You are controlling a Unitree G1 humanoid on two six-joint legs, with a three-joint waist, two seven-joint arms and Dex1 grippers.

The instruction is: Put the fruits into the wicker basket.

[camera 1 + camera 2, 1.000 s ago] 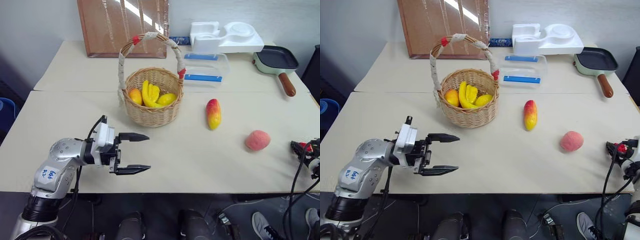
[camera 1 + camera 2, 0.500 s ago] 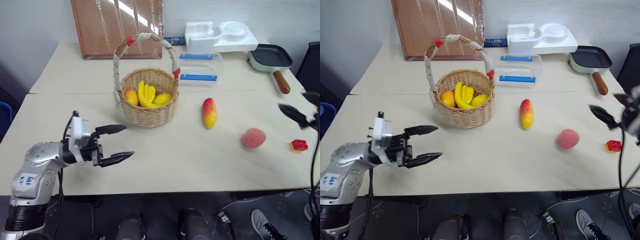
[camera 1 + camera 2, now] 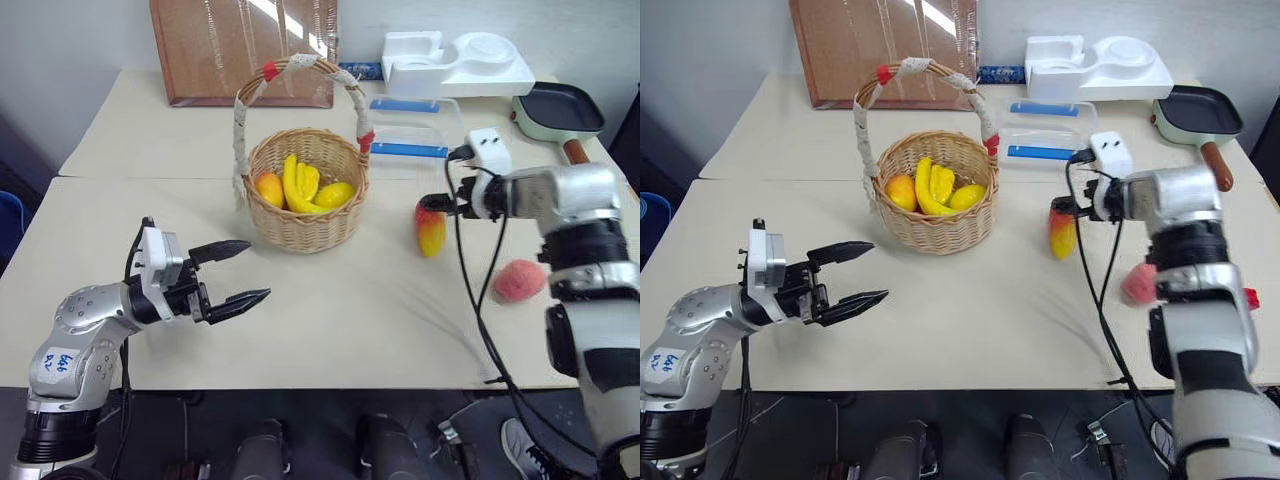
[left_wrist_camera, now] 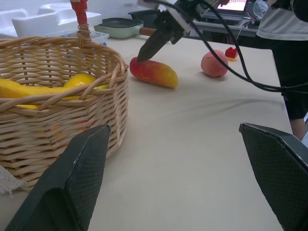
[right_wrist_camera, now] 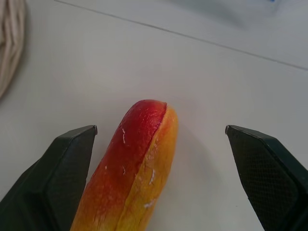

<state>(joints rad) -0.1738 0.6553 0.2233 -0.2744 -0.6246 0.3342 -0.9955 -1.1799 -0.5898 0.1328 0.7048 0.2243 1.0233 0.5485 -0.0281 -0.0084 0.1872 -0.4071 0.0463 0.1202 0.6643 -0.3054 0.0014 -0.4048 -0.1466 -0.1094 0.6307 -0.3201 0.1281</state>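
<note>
So the right gripper [image 5: 159, 144] is now still moving, right over the far, red tip of the mango [image 3: 431, 229], jaws spread wide with one finger on each side and nothing pinched yet. A second ago it was barely seen at the right edge of the table; it's been swung in leftward and tipped nose-down since then. That's read as the reach being basically finished, with the close on the mango as the step still owed.

The left gripper [image 3: 233, 272] is held out low over the near-left part of the table [image 3: 330, 310], fingers apart and empty, pointed roughly toward the basket. It's only been nudged a bit to the left, so it looks to be left out of this pick.

The mango is lying flat on the table just right of the wicker basket [image 3: 305, 215], not touching it. The peach [image 3: 520, 281] is sat further right and nearer, well apart from the mango, untouched. A small red brick [image 4: 232, 52] can be made out beyond the peach in the left wrist view.

As for containers: the wicker basket is already loaded with yellow banana-like pieces and a couple of orange-yellow fruits, with some room left. The clear plastic box [image 3: 415, 135] behind it looks empty, as far as can be told. A green pan [image 3: 556, 108] at the far right has nothing in it either.
</note>
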